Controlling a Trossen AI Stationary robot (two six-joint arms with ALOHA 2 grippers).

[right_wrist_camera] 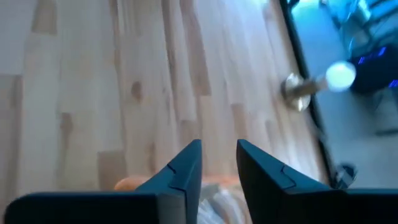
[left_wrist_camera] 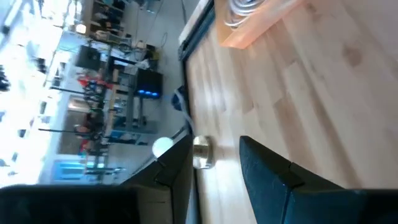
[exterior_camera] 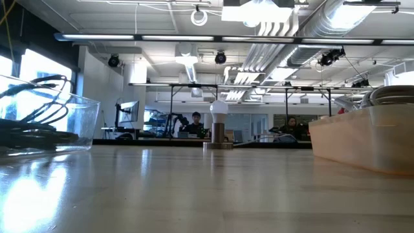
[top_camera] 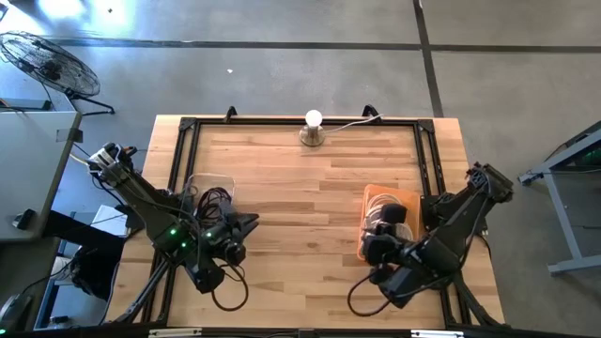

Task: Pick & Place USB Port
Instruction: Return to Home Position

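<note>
Left gripper (left_wrist_camera: 216, 142) sat parted, empty, just beside transparent bin (top_camera: 211, 177). Right gripper (right_wrist_camera: 219, 146) was narrowly parted, empty, over orange bin (top_camera: 390, 190) near end.

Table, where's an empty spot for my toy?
The wide bare wood in the middle, between the transparent bin and the orange bin, before the lamp. Crowded: both sides, where the left end effector and right end effector hang by those bins.

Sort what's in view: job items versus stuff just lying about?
Job:
transparent bin with black cables, near left gripper
orange bin with coiled cables, near right gripper

Lying about:
bulb lamp at the far edge of the table
fan on the floor
</note>
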